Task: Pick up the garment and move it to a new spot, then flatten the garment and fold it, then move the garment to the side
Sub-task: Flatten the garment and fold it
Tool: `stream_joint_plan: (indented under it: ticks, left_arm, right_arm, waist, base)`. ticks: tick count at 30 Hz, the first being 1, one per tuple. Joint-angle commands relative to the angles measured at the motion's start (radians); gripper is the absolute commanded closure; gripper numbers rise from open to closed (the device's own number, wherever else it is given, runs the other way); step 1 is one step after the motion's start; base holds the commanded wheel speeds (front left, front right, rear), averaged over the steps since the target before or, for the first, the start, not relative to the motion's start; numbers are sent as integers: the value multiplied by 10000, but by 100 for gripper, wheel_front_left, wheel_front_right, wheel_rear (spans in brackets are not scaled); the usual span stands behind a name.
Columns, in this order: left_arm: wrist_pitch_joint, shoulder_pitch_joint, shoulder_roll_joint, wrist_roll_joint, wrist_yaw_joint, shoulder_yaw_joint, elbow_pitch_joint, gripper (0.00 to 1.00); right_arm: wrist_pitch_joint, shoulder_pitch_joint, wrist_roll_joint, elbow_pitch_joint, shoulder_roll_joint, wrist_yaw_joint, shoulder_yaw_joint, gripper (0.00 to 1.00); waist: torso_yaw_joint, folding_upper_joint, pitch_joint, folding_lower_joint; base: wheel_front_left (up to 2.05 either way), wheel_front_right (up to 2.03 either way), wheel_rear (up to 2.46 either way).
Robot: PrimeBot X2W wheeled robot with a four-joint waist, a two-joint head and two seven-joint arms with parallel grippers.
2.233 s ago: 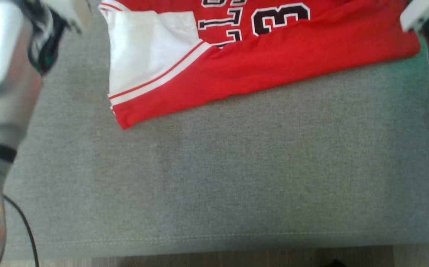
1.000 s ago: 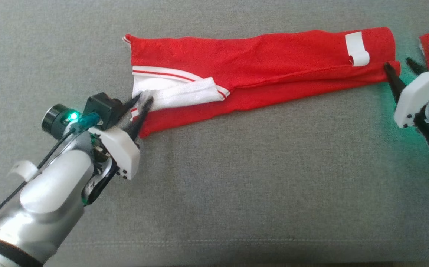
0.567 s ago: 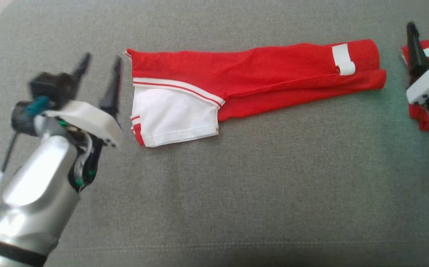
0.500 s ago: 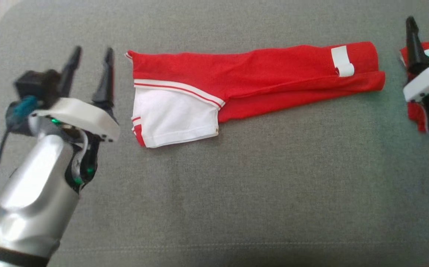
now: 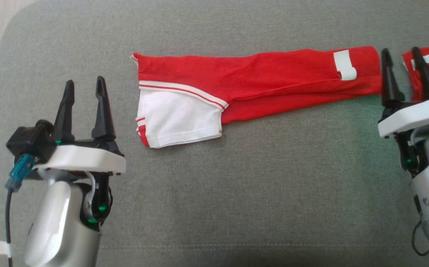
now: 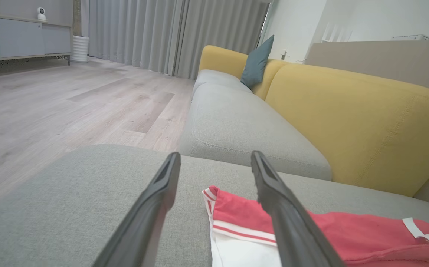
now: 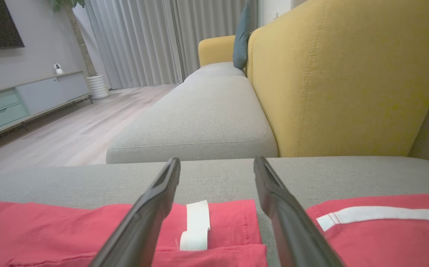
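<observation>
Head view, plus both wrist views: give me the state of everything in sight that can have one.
garment: folded into a long strip, lying flat on the seat cushion, held by neither gripper.
white label: on the garment, looped over at one end.
second red garment: lying flat past the first one's right end, partly out of frame.
left gripper: open, empty, beside the garment's left end.
right gripper: open, empty, at the garment's right end.
</observation>
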Motion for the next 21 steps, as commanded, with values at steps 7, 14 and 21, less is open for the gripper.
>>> stream_joint_plan:
  ticks: [7, 14, 21]
  left_arm:
    - [-121, -348, -347, 698, -817, 778, 57, 0]
    - [-121, -552, -640, 1026, -1262, 1002, 315, 0]
    - [-122, -744, -754, 1228, -1483, 1240, 459, 0]
  right_arm:
    - [542, -228, -946, 105, 493, 65, -1326, 0]
    - [1576, -951, -1819, 1459, 867, 65, -3086, 0]
    - [2065, -1465, -2891, 2751, 1172, 65, -4428, 0]
  waist:
    - [413, 0, 443, 1]
    - [862, 0, 924, 1]
    - [1073, 0, 1176, 1]
  base:
    - [0, 0, 0]
    - [0, 0, 0]
    - [0, 0, 0]
